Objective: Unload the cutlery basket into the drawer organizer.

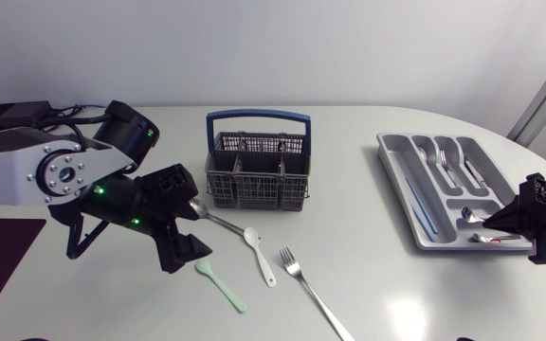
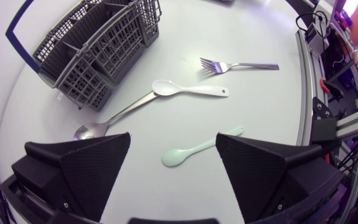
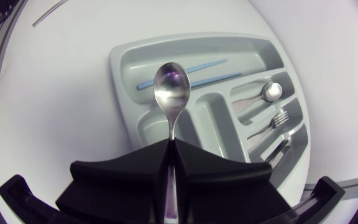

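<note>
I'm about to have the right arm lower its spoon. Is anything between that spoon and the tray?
Nothing visible stands in the way. The right tool holds the spoon above the tray, with only air between them. Below it is just the cutlery already lying in the slots.

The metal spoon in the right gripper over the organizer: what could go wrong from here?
The right gripper pinches the metal spoon only at its handle, so it may swing or slip.
Its bowl appears over a divider of the drawer organizer, near the blue sticks; released here, it might land in the wrong compartment.
The open left gripper stands over the mint spoon, with a long-handled metal spoon close beside one finger; descending could knock it.
</note>
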Robot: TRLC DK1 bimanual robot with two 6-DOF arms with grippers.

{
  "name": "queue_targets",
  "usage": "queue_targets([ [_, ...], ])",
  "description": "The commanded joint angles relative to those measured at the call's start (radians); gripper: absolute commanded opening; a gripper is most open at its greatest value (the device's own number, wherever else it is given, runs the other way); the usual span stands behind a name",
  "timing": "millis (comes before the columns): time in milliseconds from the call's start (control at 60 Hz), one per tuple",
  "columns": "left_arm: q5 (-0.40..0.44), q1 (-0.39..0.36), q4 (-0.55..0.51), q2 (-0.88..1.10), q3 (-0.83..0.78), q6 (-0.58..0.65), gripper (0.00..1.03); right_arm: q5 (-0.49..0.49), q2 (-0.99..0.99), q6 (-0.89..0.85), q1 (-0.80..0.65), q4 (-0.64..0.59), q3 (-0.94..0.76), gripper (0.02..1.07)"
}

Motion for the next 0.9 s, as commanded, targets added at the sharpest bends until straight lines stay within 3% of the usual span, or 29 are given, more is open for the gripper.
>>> queue_targets([
  [0, -0.008, -0.009, 0.002, 0.017, -0.036, 0.018, 0.97, 0.021, 0.055, -0.123, -0.012, 0.013, 0.021, 0.08],
  [400, -0.019, 0.014, 0.002, 0.008, -0.109, 0.114, 0.98, 0.11, 0.177, -0.186, -0.026, 0.179, 0.041, 0.09],
  [567, -0.02, 0.013, 0.02, -0.023, -0.172, 0.213, 0.98, 0.112, 0.17, -0.108, -0.021, 0.196, 0.056, 0.47],
  [667, -0.019, 0.014, 0.068, -0.049, -0.212, 0.28, 0.98, 0.147, 0.166, -0.059, -0.009, 0.176, 0.069, 1.02],
  [883, -0.019, -0.018, 0.209, -0.073, -0.286, 0.453, 0.98, 0.136, 0.051, -0.04, 0.01, 0.096, 0.007, 1.03],
])
